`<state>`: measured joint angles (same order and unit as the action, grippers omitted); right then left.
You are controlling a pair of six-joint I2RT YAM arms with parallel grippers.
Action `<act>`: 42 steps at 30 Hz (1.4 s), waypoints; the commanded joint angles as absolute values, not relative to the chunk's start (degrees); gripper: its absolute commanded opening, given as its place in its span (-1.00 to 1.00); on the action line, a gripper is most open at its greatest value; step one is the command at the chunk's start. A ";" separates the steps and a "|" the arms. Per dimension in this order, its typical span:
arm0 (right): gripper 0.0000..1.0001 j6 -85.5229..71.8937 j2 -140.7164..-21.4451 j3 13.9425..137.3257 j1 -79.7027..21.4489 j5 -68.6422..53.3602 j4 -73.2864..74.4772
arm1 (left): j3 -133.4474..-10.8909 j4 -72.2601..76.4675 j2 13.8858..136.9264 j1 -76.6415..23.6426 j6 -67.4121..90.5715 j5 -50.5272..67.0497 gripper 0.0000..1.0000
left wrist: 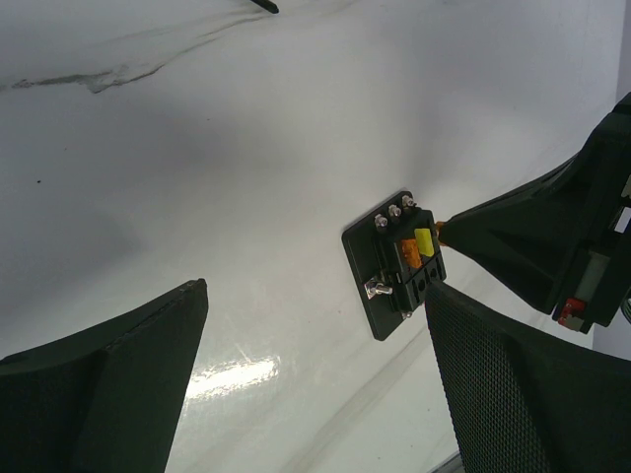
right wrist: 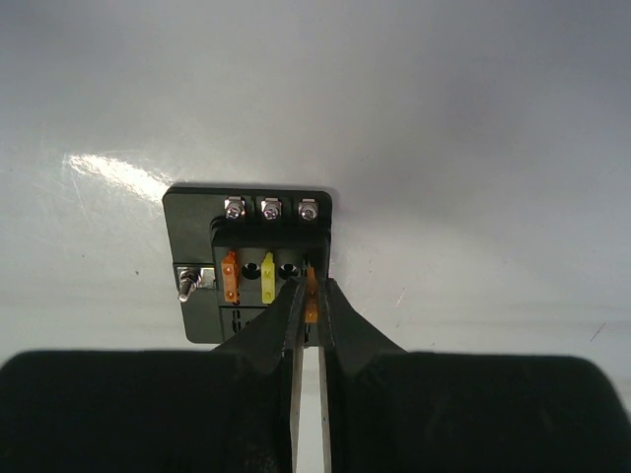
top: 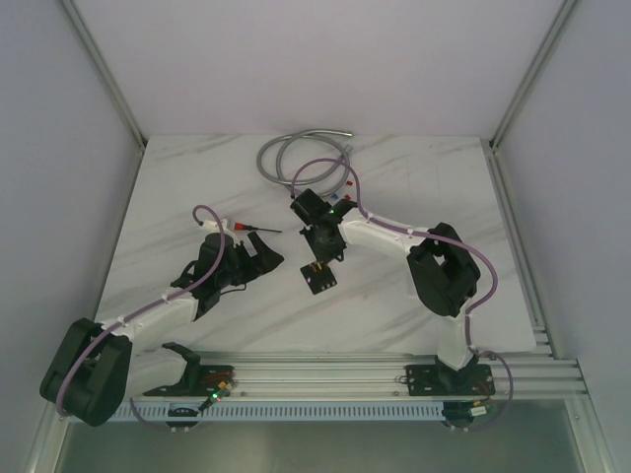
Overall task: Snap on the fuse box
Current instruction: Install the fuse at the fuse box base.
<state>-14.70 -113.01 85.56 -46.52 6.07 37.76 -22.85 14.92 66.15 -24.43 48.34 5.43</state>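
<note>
Fuse box (top: 318,277) lies flat mid worktop (top: 197,187). R end effector (right wrist: 308,291) clenched on orange fuse (right wrist: 312,301) at box's right slot. L end effector (top: 258,258) released, empty, near box's left.

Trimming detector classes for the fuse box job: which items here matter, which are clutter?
In use:
- fuse box
- orange fuse, pinched in the right end effector at the box's slots

Lying about:
- grey cable coil
- red-handled tool
- small red bits near the coil, too small to identify
</note>
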 commanded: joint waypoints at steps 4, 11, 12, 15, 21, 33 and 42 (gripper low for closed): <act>-1.00 -14.15 -112.70 87.45 -46.89 7.52 37.04 | -24.01 14.45 65.86 -24.13 47.74 6.44 1.00; -1.00 -14.33 -113.96 86.90 -46.93 7.72 37.05 | -23.92 14.42 65.48 -24.06 47.77 6.63 1.00; -1.00 -14.33 -114.06 86.80 -46.92 7.88 37.02 | -23.87 14.49 65.42 -24.08 47.77 6.65 1.00; -1.00 -14.24 -114.29 86.37 -46.92 8.26 37.03 | -23.93 14.50 65.55 -24.08 47.73 6.67 1.00; -0.88 -14.07 -114.76 85.81 -47.02 7.63 37.28 | -23.89 14.45 65.40 -24.08 47.83 6.77 1.00; -0.42 -14.40 -112.95 86.20 -47.29 7.16 37.02 | -23.97 14.57 65.30 -24.08 47.99 7.17 1.00; -0.41 -14.68 -110.78 85.44 -47.27 7.23 36.37 | -23.54 14.47 64.22 -24.08 48.27 7.27 1.00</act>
